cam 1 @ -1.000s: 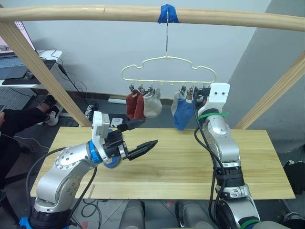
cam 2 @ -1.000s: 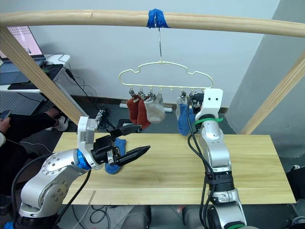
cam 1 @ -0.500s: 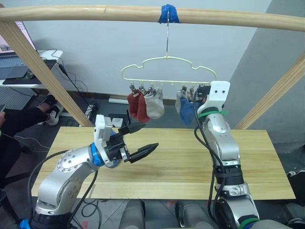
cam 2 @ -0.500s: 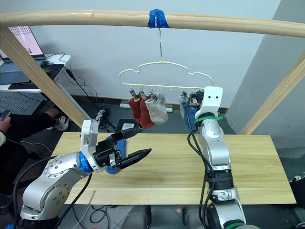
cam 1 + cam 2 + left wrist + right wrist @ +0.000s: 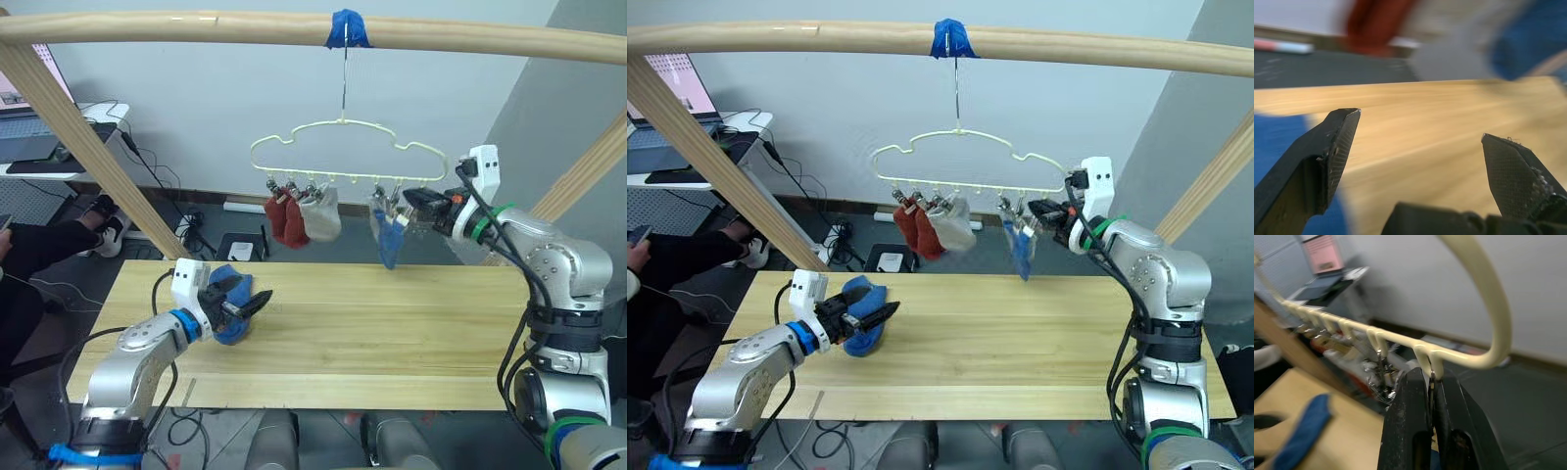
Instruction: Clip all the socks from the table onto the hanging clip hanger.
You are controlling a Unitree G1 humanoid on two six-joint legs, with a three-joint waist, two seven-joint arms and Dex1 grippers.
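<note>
A long worktop [image 5: 392,343] of light wooden planks is seen, with its grain running along its length. One blue sock [image 5: 227,302] is found lying directly on it, bunched up near the left end, close to the far edge. No other item is seen on the planks.

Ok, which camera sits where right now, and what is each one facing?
Left eye view: on the head, looking forward and down over the table; shows both arms and the clip hanger.
Right eye view: the same head camera's other eye, same scene, with the left gripper open at the blue sock.
Left wrist view: looks along the open left fingers across the tabletop.
Right wrist view: looks along the right gripper, shut on a clip.
Shared: both wrist views catch the blue sock.
</note>
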